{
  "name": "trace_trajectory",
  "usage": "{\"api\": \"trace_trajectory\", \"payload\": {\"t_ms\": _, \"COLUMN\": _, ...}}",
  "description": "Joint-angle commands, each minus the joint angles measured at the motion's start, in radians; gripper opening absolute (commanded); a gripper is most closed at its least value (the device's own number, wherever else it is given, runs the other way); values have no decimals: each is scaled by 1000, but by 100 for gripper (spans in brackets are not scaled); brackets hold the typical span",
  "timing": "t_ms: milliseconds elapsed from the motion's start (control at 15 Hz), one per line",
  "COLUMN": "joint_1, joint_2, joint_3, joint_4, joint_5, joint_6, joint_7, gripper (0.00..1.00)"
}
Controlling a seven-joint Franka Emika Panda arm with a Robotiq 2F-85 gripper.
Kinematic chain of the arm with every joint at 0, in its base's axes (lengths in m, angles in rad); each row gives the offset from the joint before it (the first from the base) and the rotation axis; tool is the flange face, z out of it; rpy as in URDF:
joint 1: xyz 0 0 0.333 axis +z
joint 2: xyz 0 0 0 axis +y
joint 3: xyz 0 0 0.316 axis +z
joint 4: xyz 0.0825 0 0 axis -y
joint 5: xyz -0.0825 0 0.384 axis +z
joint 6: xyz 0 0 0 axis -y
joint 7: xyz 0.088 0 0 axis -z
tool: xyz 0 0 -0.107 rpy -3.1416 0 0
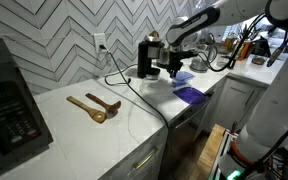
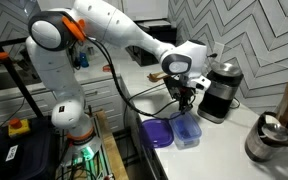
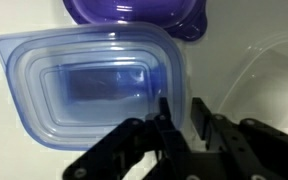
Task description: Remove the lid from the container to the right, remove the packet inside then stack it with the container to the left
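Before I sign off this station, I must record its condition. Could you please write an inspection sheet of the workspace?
Surface: white countertop; damage: nothing seen.
Job's things: pale blue container, contents not discernible; purple plastic piece close beside it.
Clutter: wooden spoons, coffee maker, metal pot.
End effector: partly open above the container's rim, as far as the wrist view shows.
Cables: black cable running from the wall outlet across the counter.
Surroundings: herringbone tile wall; black appliance at the counter's end.
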Motion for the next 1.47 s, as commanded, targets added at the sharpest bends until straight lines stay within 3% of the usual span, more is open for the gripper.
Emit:
{"api": "trace_trajectory", "payload": {"t_ms": 0, "joint_1": -6, "joint_2": 7, "joint_3": -4, "joint_4": -2, "joint_5": 18, "joint_6": -9, "joint_7": -20, "gripper": 0}}
{"api": "trace_trajectory", "payload": {"t_ms": 533, "joint_1": 1, "joint_2": -17, "joint_3": 5, "joint_4": 11, "joint_5": -2, "joint_6": -48, "joint_7": 0, "gripper": 2}}
{"api": "trace_trajectory", "payload": {"t_ms": 1133, "joint_1": 17, "joint_2": -65, "joint_3": 38, "joint_4": 119, "joint_5": -129, "joint_6": -271, "joint_7": 8, "gripper": 2}}
{"api": "trace_trajectory", "payload": {"t_ms": 1200, "joint_1": 15, "joint_2": -77, "joint_3": 38, "joint_4": 122, "joint_5": -144, "joint_6": -276, "joint_7": -2, "gripper": 2}}
{"api": "trace_trajectory", "payload": {"t_ms": 1267, "joint_1": 16, "joint_2": -51, "joint_3": 35, "joint_4": 118, "joint_5": -108, "joint_6": -239, "joint_7": 3, "gripper": 8}}
{"api": "trace_trajectory", "payload": {"t_ms": 1400, "joint_1": 16, "joint_2": -64, "joint_3": 35, "joint_4": 129, "joint_5": -126, "joint_6": -253, "joint_7": 2, "gripper": 8}}
